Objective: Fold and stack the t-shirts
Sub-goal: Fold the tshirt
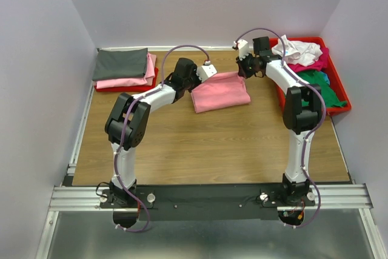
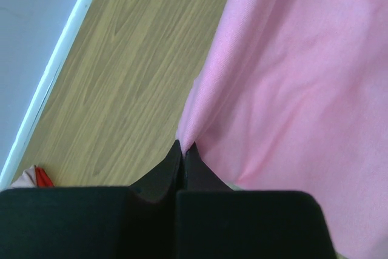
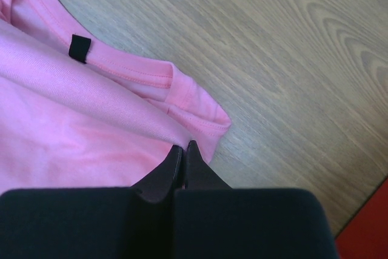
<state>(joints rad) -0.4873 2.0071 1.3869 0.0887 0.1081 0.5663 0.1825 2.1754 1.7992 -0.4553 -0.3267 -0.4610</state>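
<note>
Precariously, both hands hold the pink t-shirt [image 1: 221, 91] by mere slivers of cloth at their very tips. A slip looks the likeliest trouble: one edge dropping free during a lift would let the fold sag open, while uneven pulls by the two arms could skew the layers. The left hand [image 2: 183, 150] is pinched tight on the shirt's left edge. The right hand [image 3: 183, 148] is pinched tight on a folded layer at the right corner, just beside the collar and its dark neck tag [image 3: 79, 48]. The shirt lies partly folded on the far middle of the wooden surface [image 1: 200, 150], between the folded stack [image 1: 121, 65] at far left and the red tray [image 1: 339, 86] of loose shirts at right.
</note>
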